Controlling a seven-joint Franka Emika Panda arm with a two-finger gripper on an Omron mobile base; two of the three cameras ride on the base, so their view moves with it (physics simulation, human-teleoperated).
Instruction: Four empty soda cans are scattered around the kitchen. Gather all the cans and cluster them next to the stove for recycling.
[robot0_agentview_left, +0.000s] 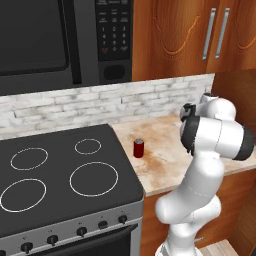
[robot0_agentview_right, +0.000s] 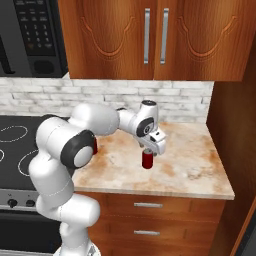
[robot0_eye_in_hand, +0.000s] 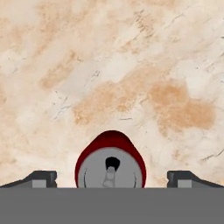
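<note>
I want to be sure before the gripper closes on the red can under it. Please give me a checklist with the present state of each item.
1. Gripper open: ok; one fingertip stands on each side of the can.
2. Red can under gripper upright: ok, silvery top faces the hand camera.
3. Can centred between the fingertips: ok in the hand view.
4. Gripper low enough to grasp the can's body: cannot tell.
5. Counter around this can free of obstacles: ok.
6. Drop spot: another red can already stands beside the stove: ok.
</note>
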